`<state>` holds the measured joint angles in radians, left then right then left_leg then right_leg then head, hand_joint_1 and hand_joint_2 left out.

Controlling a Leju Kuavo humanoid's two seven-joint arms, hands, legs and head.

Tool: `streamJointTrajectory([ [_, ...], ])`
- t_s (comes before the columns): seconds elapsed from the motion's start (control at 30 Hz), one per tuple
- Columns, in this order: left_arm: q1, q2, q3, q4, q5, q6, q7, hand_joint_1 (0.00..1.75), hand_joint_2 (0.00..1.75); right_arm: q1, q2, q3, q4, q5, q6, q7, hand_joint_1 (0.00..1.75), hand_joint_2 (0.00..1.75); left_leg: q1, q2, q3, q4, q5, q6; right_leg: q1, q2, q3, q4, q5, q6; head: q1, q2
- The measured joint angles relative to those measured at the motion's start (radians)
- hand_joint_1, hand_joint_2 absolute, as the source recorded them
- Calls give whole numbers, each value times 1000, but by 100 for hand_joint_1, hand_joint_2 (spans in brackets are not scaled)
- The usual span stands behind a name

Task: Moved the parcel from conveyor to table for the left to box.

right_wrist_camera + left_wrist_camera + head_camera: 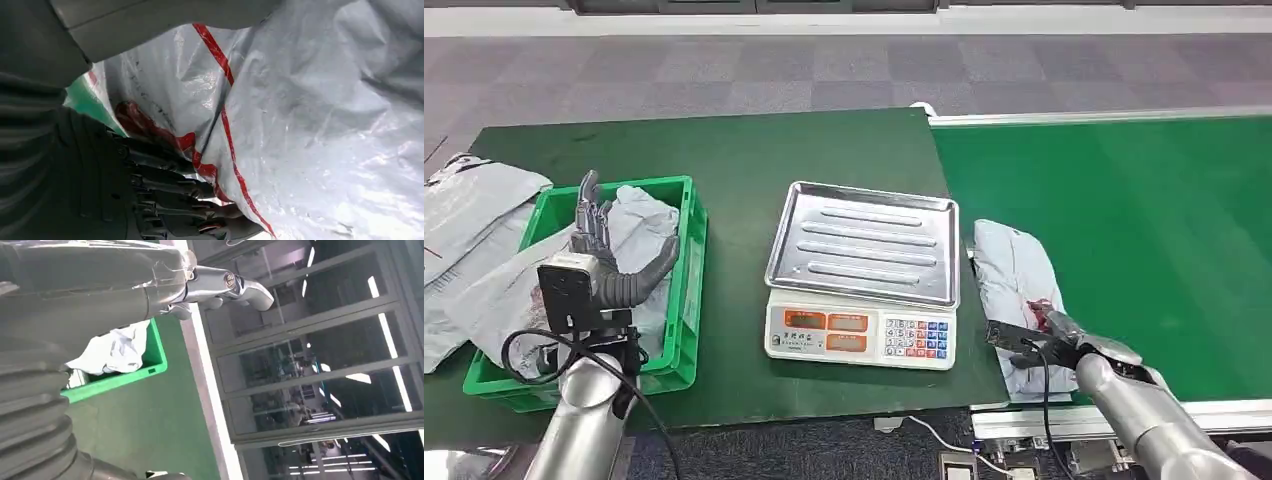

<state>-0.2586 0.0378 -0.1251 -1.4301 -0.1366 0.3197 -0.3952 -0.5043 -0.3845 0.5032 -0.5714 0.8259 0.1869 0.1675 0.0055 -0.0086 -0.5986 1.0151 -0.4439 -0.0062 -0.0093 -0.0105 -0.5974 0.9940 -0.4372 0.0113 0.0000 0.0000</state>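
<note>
Right hand (1046,338) grips the grey parcel (1016,275) on the conveyor (1144,230); left hand (604,250) spread.

The parcel (1014,290) under the right hand's dark fingers (170,200) is pale grey plastic with thin red lines and a red patch beside the fingertips. The conveyor belt (1124,230) is bright green, the table cover (754,150) darker green. The crate (686,290) past the left hand's dark grey fingers (594,225) is vivid green, with grey bags (639,225) inside. The scale (861,335) is white with orange display panels, blue and white keys and a silver ribbed tray (864,240).
</note>
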Motion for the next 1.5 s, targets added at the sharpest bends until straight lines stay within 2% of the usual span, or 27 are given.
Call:
streamJointTrajectory([
  [0.23, -6, -2, -2, 9, 1, 0, 0, 0, 175, -6, 2, 8, 21, 6, 4, 0, 0, 175, 0, 0, 0, 0, 0, 0, 0, 0, 0, 0, 0, 0, 0, 0],
  [0.3, -19, -8, -16, 26, 13, -6, -1, 0, 175, -20, 11, 70, 70, 51, 13, 3, 0, 175, 0, 0, 3, 0, -1, 1, 0, 0, 4, -1, 0, 0, 0, 0],
  [0.47, -24, -13, -17, 39, 15, -6, -2, 0, 175, -32, 13, 102, 96, 53, 13, -2, 0, 175, 0, 0, 7, 0, -1, 1, 0, 0, 8, -3, -1, 1, 0, 0],
  [1.17, -27, -13, -18, 48, 15, -6, -3, 0, 175, -39, 17, 124, 112, 53, 13, -4, 0, 175, 0, 0, 10, 1, 0, 2, 0, 0, 12, -4, 0, 2, 0, 0],
  [1.43, -32, -18, -26, 52, 28, -13, -3, 0, 175, -44, 17, 127, 124, 50, 66, -31, 0, 175, 0, -1, 13, 1, -1, 3, 0, -1, 15, -5, 0, 3, 0, 0],
  [1.47, -33, -19, -26, 54, 28, -13, -3, 0, 175, -44, 17, 127, 124, 50, 66, -32, 175, 175, 0, -1, 13, 1, -1, 3, 0, -1, 16, -5, 0, 3, 0, 0],
  [1.5, -33, -19, -26, 54, 28, -13, -3, 0, 175, -44, 17, 127, 126, 49, 66, -32, 175, 175, 0, 0, 13, 1, -1, 3, 0, -1, 16, -6, 0, 3, 0, 0],
])
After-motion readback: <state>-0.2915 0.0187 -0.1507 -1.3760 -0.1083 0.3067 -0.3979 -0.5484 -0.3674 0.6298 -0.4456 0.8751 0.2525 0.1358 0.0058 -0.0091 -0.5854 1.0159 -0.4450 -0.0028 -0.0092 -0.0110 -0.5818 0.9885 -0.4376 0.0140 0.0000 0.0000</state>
